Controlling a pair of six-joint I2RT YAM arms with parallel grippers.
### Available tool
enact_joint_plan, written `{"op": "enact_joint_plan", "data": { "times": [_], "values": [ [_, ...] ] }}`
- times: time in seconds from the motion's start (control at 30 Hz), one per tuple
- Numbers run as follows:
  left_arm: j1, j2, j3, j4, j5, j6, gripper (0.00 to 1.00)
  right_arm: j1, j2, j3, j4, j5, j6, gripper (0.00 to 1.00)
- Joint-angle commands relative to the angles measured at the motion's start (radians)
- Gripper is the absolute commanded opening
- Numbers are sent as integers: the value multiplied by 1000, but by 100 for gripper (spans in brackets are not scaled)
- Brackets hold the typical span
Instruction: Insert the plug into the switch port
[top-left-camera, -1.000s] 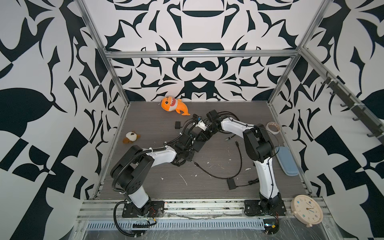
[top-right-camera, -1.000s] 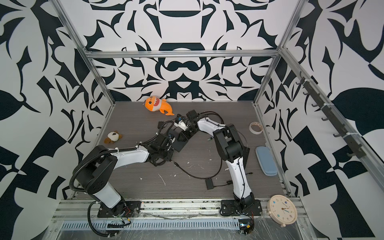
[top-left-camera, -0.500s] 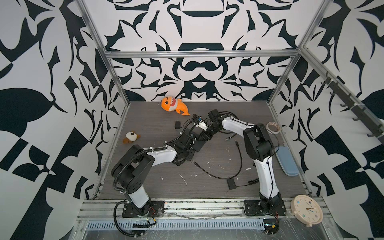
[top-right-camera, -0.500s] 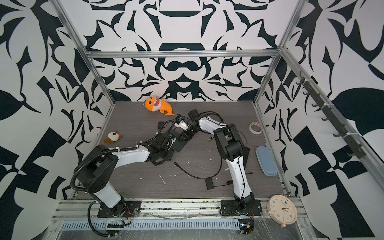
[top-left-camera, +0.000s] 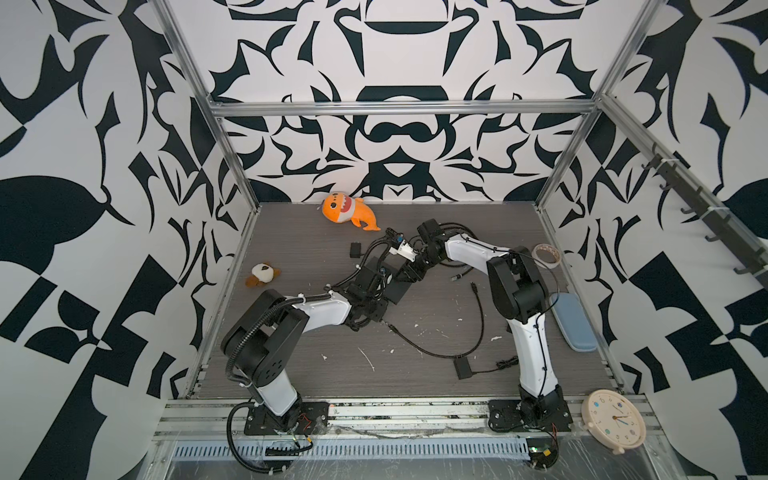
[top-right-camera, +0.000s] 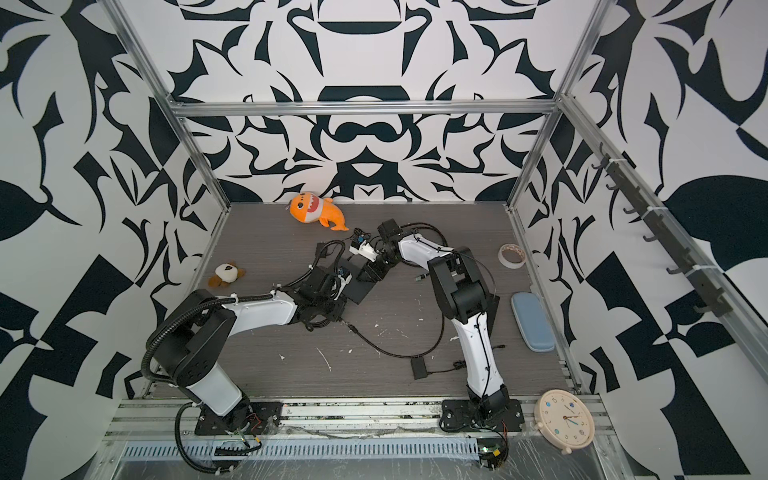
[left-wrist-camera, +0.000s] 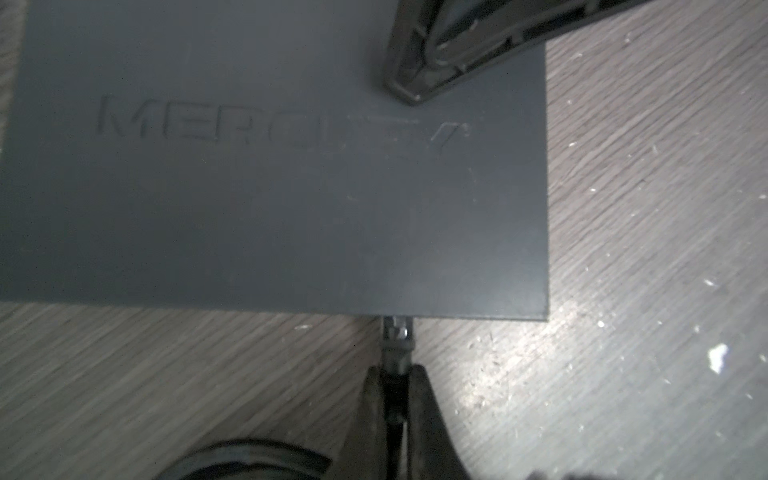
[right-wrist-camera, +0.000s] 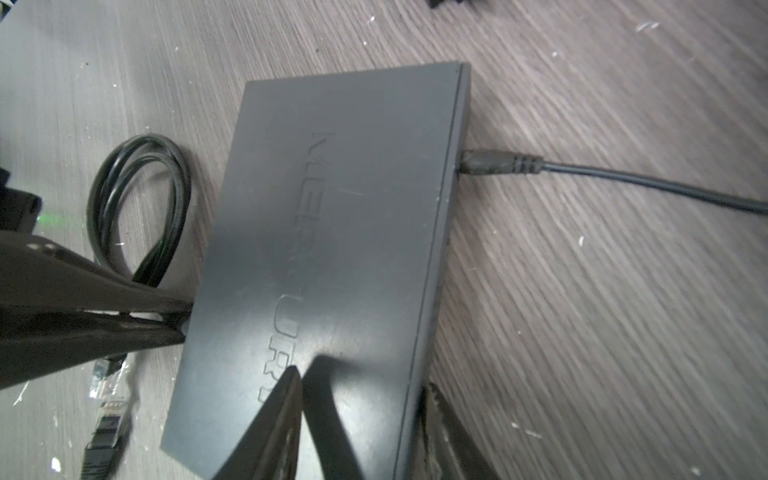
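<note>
Woodgrain tabletop (left-wrist-camera: 644, 208), "MERCURY"-embossed switch (left-wrist-camera: 270, 187)

Very little differs from one second ago. I see that my right gripper (right-wrist-camera: 363, 378) has brought its jaws a little closer together. They now stand astride the edge of the switch (right-wrist-camera: 332, 228), one finger on its top face and one beside its side. In both top views the right wrist (top-left-camera: 428, 232) has crept slightly away from the left arm (top-left-camera: 324, 309).
</note>
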Motion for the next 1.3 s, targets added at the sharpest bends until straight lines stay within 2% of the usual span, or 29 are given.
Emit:
{"op": "enact_joint_plan", "data": {
  "times": [0.0, 0.17, 0.3, 0.53, 0.9, 1.07, 1.17, 1.27],
  "values": [
    [7, 79, 40, 309, 26, 15, 0, 233, 107, -92, -352, -255, -51, 41],
    [17, 100, 71, 338, 16, 1, 0, 263, 108, -95, -367, -278, -53, 40],
    [58, 96, 55, 400, 72, -64, 0, 281, 106, -95, -371, -287, -52, 39],
    [58, 133, 126, 358, 123, -38, 0, 306, 114, -86, -378, -296, -49, 38],
    [61, 187, 171, 416, 81, -95, 0, 333, 126, -98, -376, -322, -52, 36],
    [63, 163, 165, 365, 56, -79, 0, 326, 109, -114, -373, -306, -55, 36],
    [64, 120, 128, 316, 32, -63, 0, 286, 77, -125, -325, -289, -11, 37],
    [72, 84, 105, 244, 34, -40, 0, 232, 31, -119, -221, -207, 100, 39]
  ]
}}
